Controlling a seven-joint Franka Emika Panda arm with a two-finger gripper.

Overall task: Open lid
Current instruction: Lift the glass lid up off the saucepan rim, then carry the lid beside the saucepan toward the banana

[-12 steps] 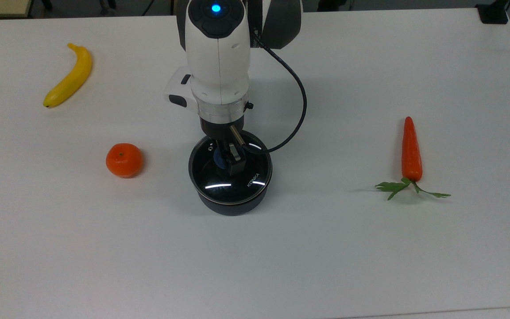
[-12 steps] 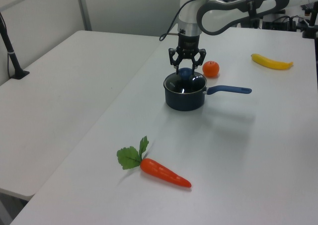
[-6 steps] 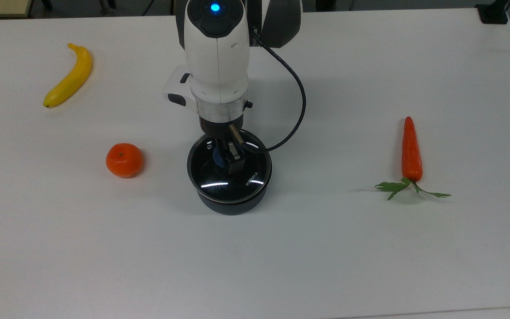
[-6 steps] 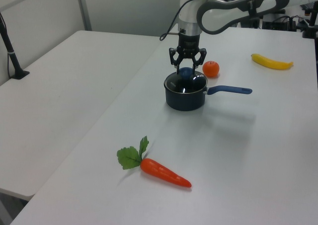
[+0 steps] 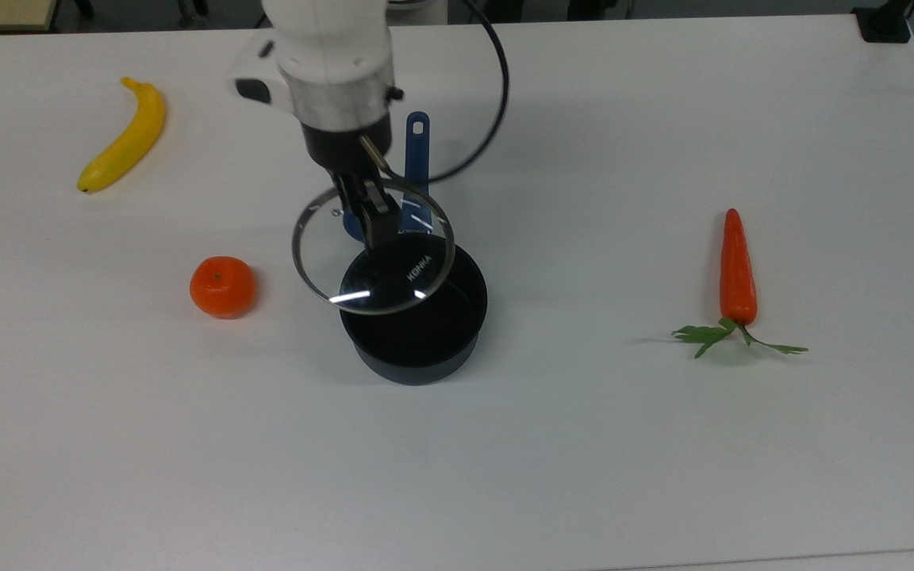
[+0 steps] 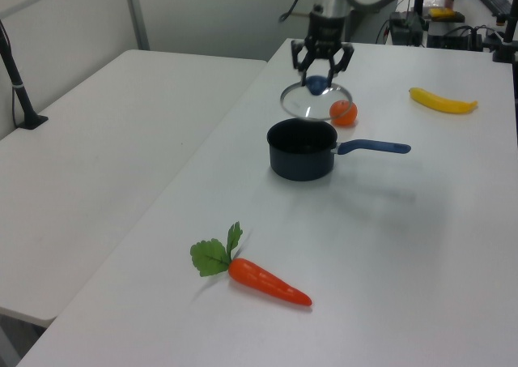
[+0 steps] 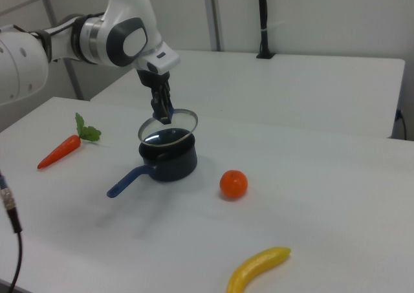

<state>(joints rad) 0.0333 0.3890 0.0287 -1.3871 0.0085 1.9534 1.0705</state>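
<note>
**Q:** Gripper state, and where is the task's thing, taken from the top view first?

**R:** Clamped on the blue knob: the gripper (image 5: 367,214) is seen in the upper middle of the top view, closed around the knob of the lid (image 5: 374,247). A second ago the lid was seated on the saucepan (image 5: 417,321); now it has been raised and carried toward the upper left of the frame, so that only its lower right part overlaps the pan's open mouth. The opening can be judged essentially achieved; a put-down is what remains.

**Q:** What room is offered in the top view?

**R:** The orange (image 5: 222,286) lies near the lid's left side, and the banana (image 5: 124,136) is well apart in the upper left. The carrot (image 5: 737,274) lies far to the right. Bare table (image 5: 663,476) is left across the whole lower frame.

**Q:** And the left view?

**R:** The gripper (image 6: 322,69) is found at top centre, with the lid (image 6: 314,100) hanging clear above and behind the saucepan (image 6: 302,149), which is uncovered. The orange (image 6: 343,113) sits just beside the lid's right edge in the frame, so a straight descent there would be risky.

**Q:** The right view?

**R:** In the upper left, the lid (image 7: 168,126) is held tilted over the pan's (image 7: 168,158) far rim, apart from it. The table's near edge is well away.
</note>
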